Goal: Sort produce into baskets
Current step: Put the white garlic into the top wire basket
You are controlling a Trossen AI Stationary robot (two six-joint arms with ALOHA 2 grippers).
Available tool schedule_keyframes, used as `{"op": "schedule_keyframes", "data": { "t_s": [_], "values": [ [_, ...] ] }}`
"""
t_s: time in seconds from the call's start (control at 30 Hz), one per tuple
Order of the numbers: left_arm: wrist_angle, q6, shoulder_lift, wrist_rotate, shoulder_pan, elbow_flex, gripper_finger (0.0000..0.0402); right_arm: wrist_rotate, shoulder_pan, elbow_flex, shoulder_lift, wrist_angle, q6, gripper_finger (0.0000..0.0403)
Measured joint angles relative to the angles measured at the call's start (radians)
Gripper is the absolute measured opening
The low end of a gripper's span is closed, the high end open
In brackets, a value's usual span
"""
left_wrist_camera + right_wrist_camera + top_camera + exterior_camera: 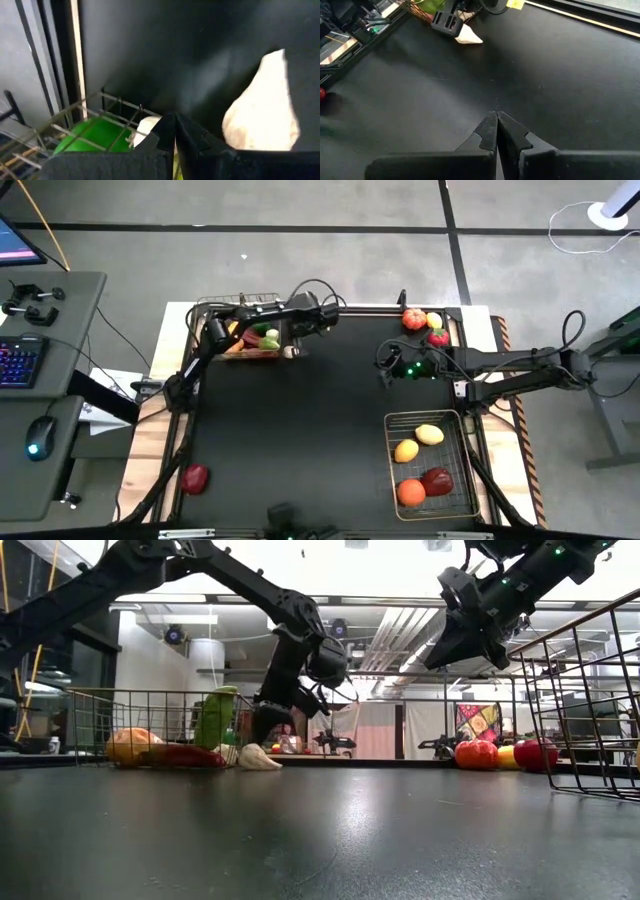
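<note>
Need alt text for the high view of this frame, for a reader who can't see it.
Overhead: the left gripper, shut, is beside white garlic outside the smaller basket of vegetables. The right gripper, shut, hovers over bare mat beyond the larger basket of fruit; three pieces sit at the far edge, one red piece near left.

Open mat [300,440] mid-table, baskets [428,465] and produce [425,322] crowding edges

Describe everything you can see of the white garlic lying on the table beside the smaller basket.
The white garlic is a pale, matte, teardrop-shaped toy with a pointed tip, lying on its side on the black table. It sits just outside the coppery-rimmed basket, directly below the left gripper, whose fingers are shut; whether they touch it cannot be told.
</note>
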Motion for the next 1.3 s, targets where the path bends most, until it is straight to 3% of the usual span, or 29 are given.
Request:
{"op": "schedule_keyframes", "data": {
  "t_s": [0.67, 0.87, 1.3],
  "values": [
    [-0.038, -0.041, 0.003, 0.149, -0.013, -0.003, 0.0000, -0.002, 0.000, 0.000, 0.000, 0.000, -0.014, 0.0000],
    [-0.099, -0.087, 0.003, 0.152, -0.058, -0.003, 0.0000, -0.003, 0.000, 0.000, 0.000, 0.000, -0.016, 0.0000],
    [-0.036, -0.069, 0.004, 0.201, -0.208, -0.004, 0.0000, -0.008, 0.000, 0.000, 0.000, 0.000, -0.016, 0.0000]
  ]
}}
